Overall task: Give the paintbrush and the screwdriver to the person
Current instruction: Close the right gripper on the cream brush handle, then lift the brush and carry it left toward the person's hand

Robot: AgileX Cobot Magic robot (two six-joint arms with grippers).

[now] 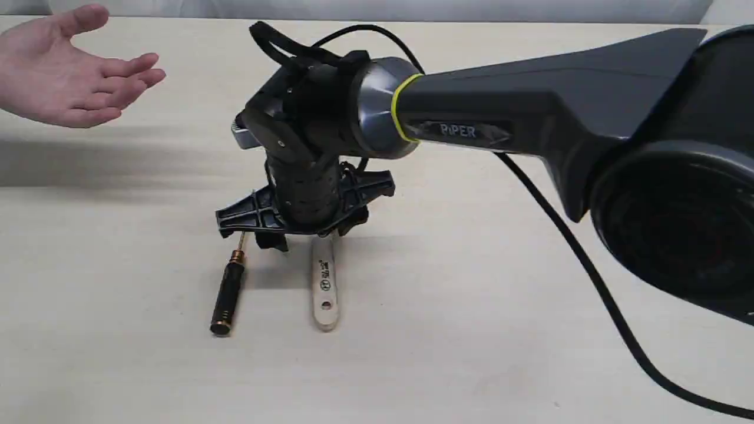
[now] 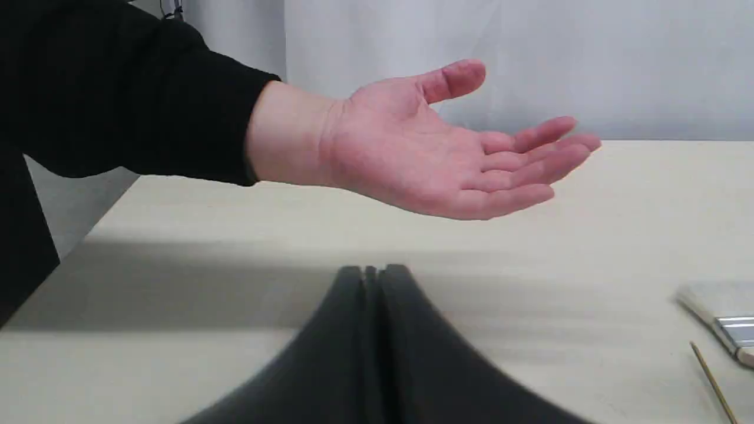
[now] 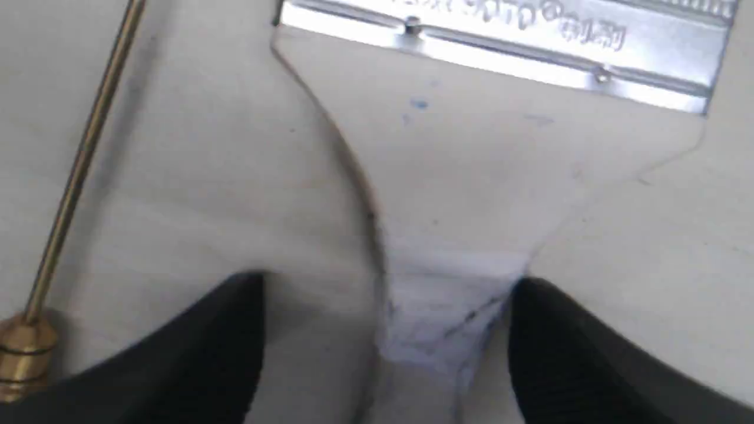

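Observation:
The paintbrush (image 1: 324, 282) lies flat on the table, its wooden handle pointing at the near edge; the ferrule and bristles are hidden under my right gripper (image 1: 309, 234). In the right wrist view this gripper (image 3: 389, 330) is open, with a finger on either side of the narrow neck of the paintbrush (image 3: 471, 176), low over the table. The screwdriver (image 1: 227, 294) lies just left of the brush, and its shaft (image 3: 82, 159) shows beside the left finger. The person's hand (image 1: 70, 70) is held palm up at the far left. My left gripper (image 2: 371, 277) is shut and empty, in front of that hand (image 2: 442, 153).
The right arm (image 1: 530, 112) stretches in from the right with a black cable (image 1: 589, 277) hanging down to the table. Brush bristles (image 2: 716, 306) and the screwdriver's tip (image 2: 713, 383) show at the edge of the left wrist view.

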